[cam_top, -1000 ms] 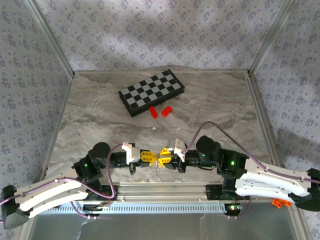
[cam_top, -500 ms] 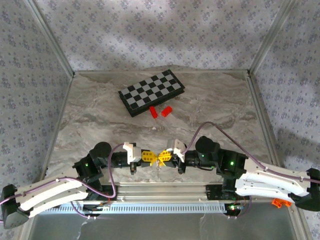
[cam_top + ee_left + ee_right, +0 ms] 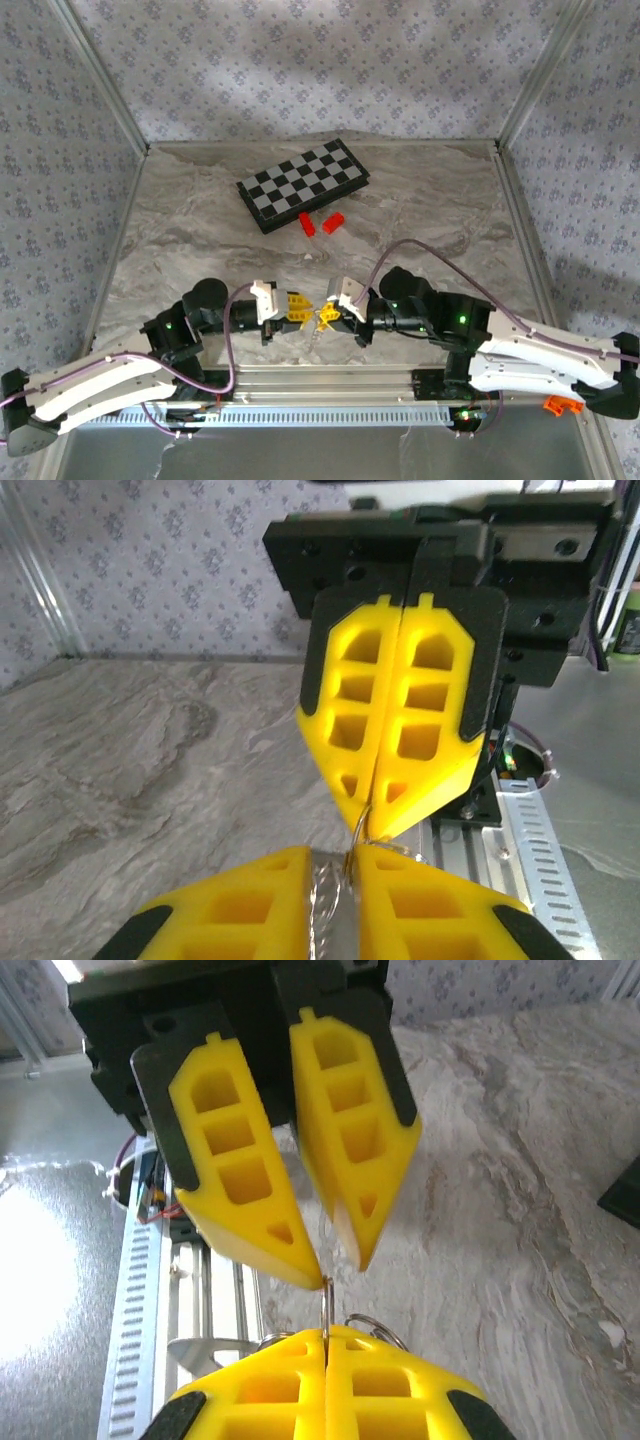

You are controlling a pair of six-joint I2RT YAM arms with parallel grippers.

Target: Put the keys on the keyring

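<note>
Right claw: we see the right gripper [image 3: 326,1342] fully closed. Its yellow fingers are pressed together on the thin wire of the keyring [image 3: 325,1305], which rises out of the seam between them.
Left claw: the left gripper [image 3: 338,1270] faces it tip to tip, with its fingers parted by a narrow gap. One fingertip [image 3: 300,1260] meets the wire, but we judge that it clamps nothing.
Keyring: it is held in the air between the two sets of tips, above the near edge of the marble table [image 3: 200,230]. Small loops of wire show just beside the right fingers.
Key: we cannot pick it out with confidence. A pale strip in the gap between the left fingers, seen from the left wrist, may be it or may only be background.
Step in hand: we take this to be the threading itself, with the ring pinned by the right arm and the left arm working at the wire.
Next move: it calls for fine alignment, we think. The key's hole must meet the wire's free end, and the right grip must hold firm so the ring does not twist away.
Elsewhere: the chessboard [image 3: 303,183] lies well apart, near the far side of the table.
</note>
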